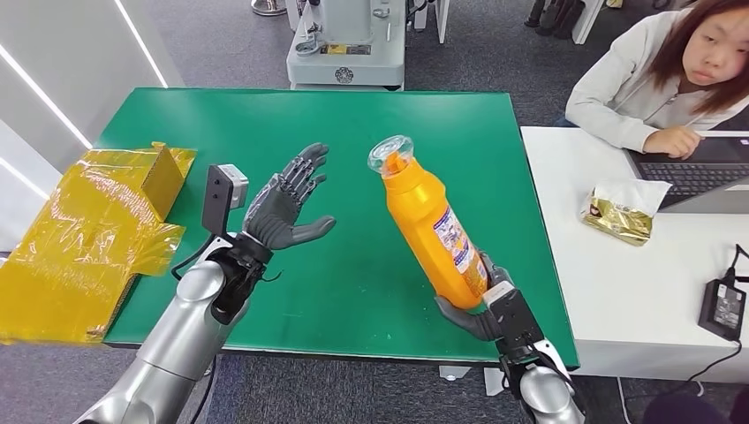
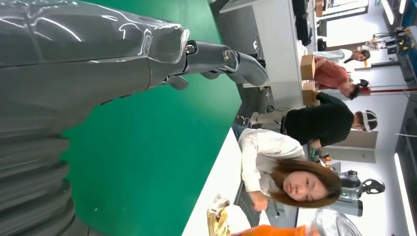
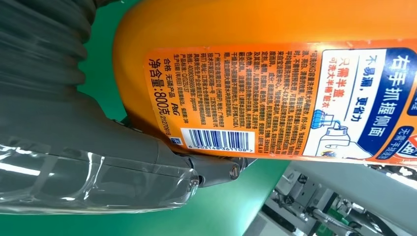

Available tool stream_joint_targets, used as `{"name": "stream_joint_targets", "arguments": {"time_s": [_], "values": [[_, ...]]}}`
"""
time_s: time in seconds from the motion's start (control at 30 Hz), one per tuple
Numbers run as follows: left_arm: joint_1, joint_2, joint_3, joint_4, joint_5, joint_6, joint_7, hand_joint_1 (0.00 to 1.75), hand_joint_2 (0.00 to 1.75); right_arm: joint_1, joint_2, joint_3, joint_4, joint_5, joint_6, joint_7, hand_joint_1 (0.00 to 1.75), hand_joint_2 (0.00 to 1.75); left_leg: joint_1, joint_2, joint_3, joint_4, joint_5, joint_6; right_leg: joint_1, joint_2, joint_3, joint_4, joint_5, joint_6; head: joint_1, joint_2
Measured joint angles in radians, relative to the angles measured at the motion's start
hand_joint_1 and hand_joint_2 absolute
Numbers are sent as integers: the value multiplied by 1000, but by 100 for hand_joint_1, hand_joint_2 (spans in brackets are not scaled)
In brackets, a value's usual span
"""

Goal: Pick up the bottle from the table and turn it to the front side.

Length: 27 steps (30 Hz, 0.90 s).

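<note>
A green desk [image 1: 291, 132] fills the middle of the head view, its far edge toward the top of the frame. At its left edge, a yellow film-wrapped carton [image 1: 97, 234] lies partly on the green top and overhangs past it. A white desk [image 1: 574, 265] touches the green one on the right. On it lie a gold snack packet [image 1: 621, 215], a laptop [image 1: 698, 172] at the right edge, and a black power adapter [image 1: 722, 303] lower right.

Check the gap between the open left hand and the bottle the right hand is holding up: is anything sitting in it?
Nothing visible does. The right hand grips the orange bottle by its base, tilted above the green table. The left hand hovers open beside it, with bare table showing between them.
</note>
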Motion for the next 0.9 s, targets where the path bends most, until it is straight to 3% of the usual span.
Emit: {"name": "stream_joint_targets", "arguments": {"time_s": [0.23, 0.4, 0.73, 0.9], "values": [[73, 4, 19, -81, -11, -47, 21, 0, 175, 37, -7, -13, -40, 2, 4, 1, 175, 175, 0, 0, 0, 0, 0, 0, 0, 0, 0, 0, 0, 0, 0, 0], [82, -34, 8, -106, 9, -67, 36, 0, 175, 25, -6, -11, -36, -4, 21, -3, 175, 175, 0, 0, 0, 0, 0, 0, 0, 0, 0, 0, 0, 0, 0, 0], [-61, -185, -96, -62, 58, -31, 66, 0, 175, -93, 45, 10, 66, -15, 26, -22, 175, 175, 0, 0, 0, 1, 0, 0, 0, 0, 0, 0, 1, 1, 0, 0], [-129, -239, -114, -5, 59, 10, 75, 0, 175, -174, 75, 26, 145, -23, 32, -21, 175, 175, 0, 0, 0, 1, 1, 0, 0, 0, 0, 0, 1, 0, 0, 0]]}}
